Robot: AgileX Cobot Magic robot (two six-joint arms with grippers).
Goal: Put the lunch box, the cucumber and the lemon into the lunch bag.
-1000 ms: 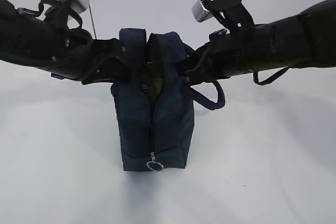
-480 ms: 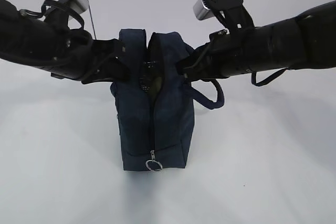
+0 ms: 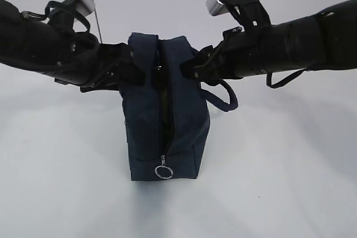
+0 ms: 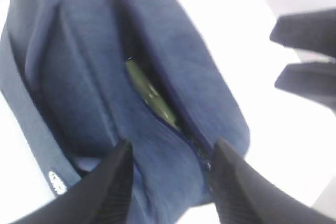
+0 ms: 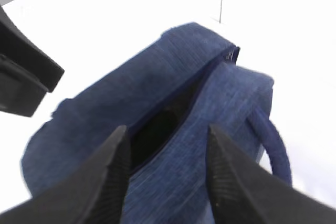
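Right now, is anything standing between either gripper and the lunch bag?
Nothing visible does. The left gripper and right gripper both sit right at the top of the lunch bag, one on each side of its open zipper slit. Something green shows inside the slit.

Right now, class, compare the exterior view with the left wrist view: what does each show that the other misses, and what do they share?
Only the exterior view shows the silver ring zipper pull low on the bag's front, the loose navy strap handle and both black arms. Only the left wrist view shows a white round logo and the left gripper open over the fabric. Both show the boxy dark navy fabric lunch bag, unzipped along its top, with something green lying inside the opening.
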